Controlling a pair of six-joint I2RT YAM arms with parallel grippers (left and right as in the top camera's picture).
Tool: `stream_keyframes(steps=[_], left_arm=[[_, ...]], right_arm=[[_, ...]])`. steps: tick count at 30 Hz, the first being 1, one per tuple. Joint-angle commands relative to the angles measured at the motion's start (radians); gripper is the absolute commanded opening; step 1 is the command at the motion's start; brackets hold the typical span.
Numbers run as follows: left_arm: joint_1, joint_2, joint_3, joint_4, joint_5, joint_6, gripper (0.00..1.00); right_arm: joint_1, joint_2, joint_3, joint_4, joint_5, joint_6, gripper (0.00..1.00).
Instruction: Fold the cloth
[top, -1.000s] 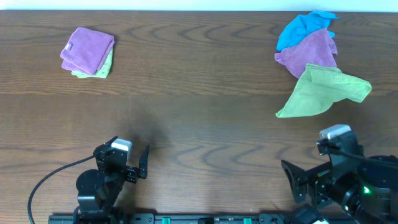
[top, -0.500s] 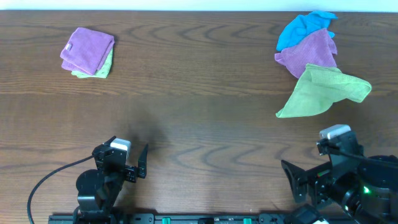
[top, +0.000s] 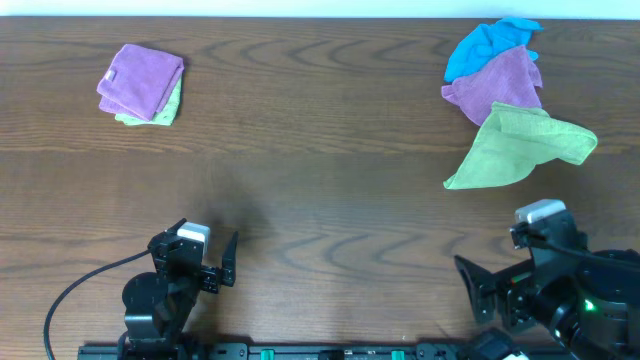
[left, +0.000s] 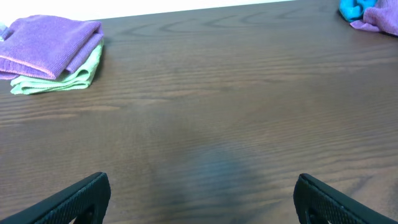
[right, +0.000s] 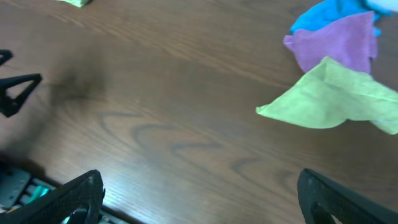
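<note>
Now, left pincer (left: 202, 202): jaws spread wide, nothing between them, dark tabletop (top: 320, 180) under it.
Right pincer (right: 200, 199): jaws wide as well, holding nothing (only the two fingertips show in its wrist view).
Green cloth (top: 520, 148): crumpled, well ahead of the right pincer, toward its right side.
Purple cloth (top: 497, 85): just beyond the green one and touching it, with a blue cloth (top: 488, 42) behind.
Folded stack (top: 142, 82): purple on green, well ahead of the left pincer, off to its left.
</note>
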Motion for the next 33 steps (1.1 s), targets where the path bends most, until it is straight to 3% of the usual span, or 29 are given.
stream_keyframes(steps=[1,9,18,23,33], left_arm=[[-0.004,-0.008,-0.021,0.0,-0.014,0.0,0.96],[-0.004,-0.008,-0.021,0.0,-0.014,0.0,0.95],[-0.004,-0.008,-0.021,0.0,-0.014,0.0,0.95],[-0.004,-0.008,-0.021,0.0,-0.014,0.0,0.95],[-0.004,-0.008,-0.021,0.0,-0.014,0.0,0.95]], right_arm=[[-0.018,-0.018,-0.031,0.021,0.084,-0.044,0.99],[-0.28,-0.275,-0.435,0.322,0.071,-0.065,0.99],[-0.368,-0.542,-0.903,0.523,0.045,-0.065,0.99],[-0.387,-0.656,-1.059,0.633,0.044,-0.064,0.99],[-0.4,-0.751,-1.195,0.647,0.045,-0.065,0.99]])
